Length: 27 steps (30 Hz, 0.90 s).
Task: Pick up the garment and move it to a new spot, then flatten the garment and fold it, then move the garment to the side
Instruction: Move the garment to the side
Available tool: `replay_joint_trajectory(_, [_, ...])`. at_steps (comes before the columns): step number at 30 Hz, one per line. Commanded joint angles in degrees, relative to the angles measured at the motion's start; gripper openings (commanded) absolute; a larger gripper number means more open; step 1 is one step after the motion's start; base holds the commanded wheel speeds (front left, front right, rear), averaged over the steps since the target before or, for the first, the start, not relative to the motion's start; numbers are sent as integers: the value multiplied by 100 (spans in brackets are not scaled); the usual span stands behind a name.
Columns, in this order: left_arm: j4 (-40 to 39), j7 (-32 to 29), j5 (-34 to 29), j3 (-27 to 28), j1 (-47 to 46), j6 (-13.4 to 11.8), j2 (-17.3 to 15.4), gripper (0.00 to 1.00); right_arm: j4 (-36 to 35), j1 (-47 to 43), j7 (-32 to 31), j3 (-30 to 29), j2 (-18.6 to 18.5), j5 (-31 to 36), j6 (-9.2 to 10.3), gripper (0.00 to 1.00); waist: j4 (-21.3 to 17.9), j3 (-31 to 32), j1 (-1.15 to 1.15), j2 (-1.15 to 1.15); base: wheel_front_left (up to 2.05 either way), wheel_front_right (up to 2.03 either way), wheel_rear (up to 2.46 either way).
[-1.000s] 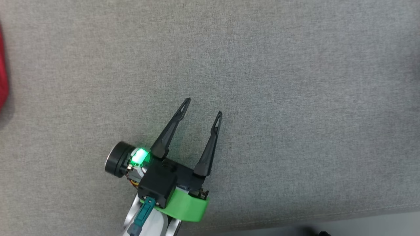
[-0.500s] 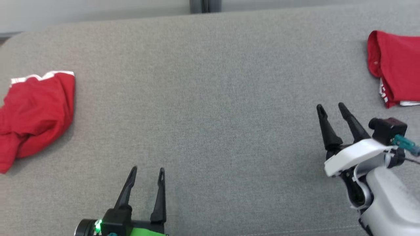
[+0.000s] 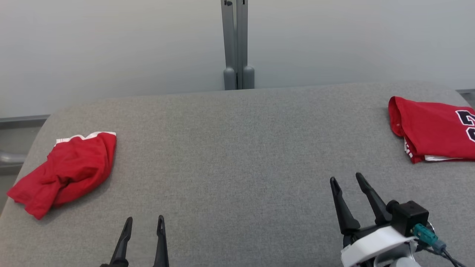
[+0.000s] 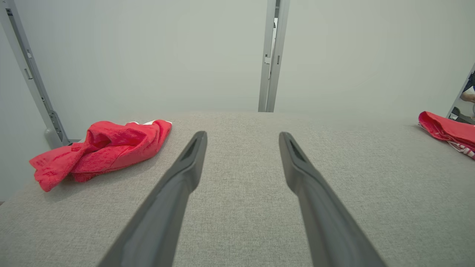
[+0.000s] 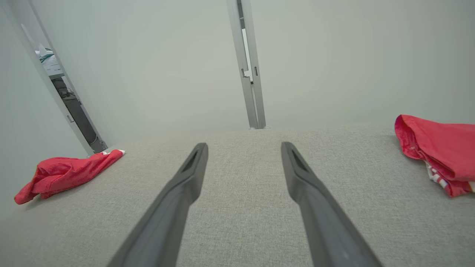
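A grey fabric-covered table (image 3: 237,148) carries a crumpled red garment with white trim (image 3: 70,170) at its left end, well apart from the left fingers (image 3: 160,231). A folded red garment with dark lettering (image 3: 430,129) lies far right, beyond the right fingers (image 3: 341,205). Both pairs are spread wide, holding nothing.

Lab-like test bay; grey fabric table (image 3: 237,148), plain panels (image 3: 111,44), metal post (image 3: 236,44)
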<state>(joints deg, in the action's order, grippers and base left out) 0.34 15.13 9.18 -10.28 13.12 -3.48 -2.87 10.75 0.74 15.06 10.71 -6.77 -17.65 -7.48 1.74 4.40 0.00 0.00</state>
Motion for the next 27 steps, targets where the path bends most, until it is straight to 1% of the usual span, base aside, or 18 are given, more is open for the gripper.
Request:
replay_joint_trajectory(1, [-35, 1, -56, 74, 141, 26, -7, 100, -105, -218, 14, -2, 39, 66, -2, 100, 0, 305, 0, 0, 0, 0, 0])
replay_joint_trajectory(4, [-75, 1, -65, 150, 255, 72, -6, 100, -366, -523, 15, -83, 104, 159, -2, 100, -10, 380, 0, 0, 0, 0, 0])
replay_joint_trajectory(9, [-91, 0, -116, 187, 409, 134, -6, 100, -368, -910, 15, -200, 178, 201, -2, 100, -27, 466, 0, 0, 0, 0, 0])
replay_joint_trajectory(14, [-88, 1, -229, 201, 507, 228, -6, 100, -316, -1016, 15, -268, 227, 212, -2, 100, -53, 509, 0, 0, 0, 0, 0])
replay_joint_trajectory(27, [46, 1, -285, 158, 532, 331, -6, 100, -261, -1099, 15, -338, 268, 224, -2, 100, 8, 531, 0, 0, 0, 0, 0])
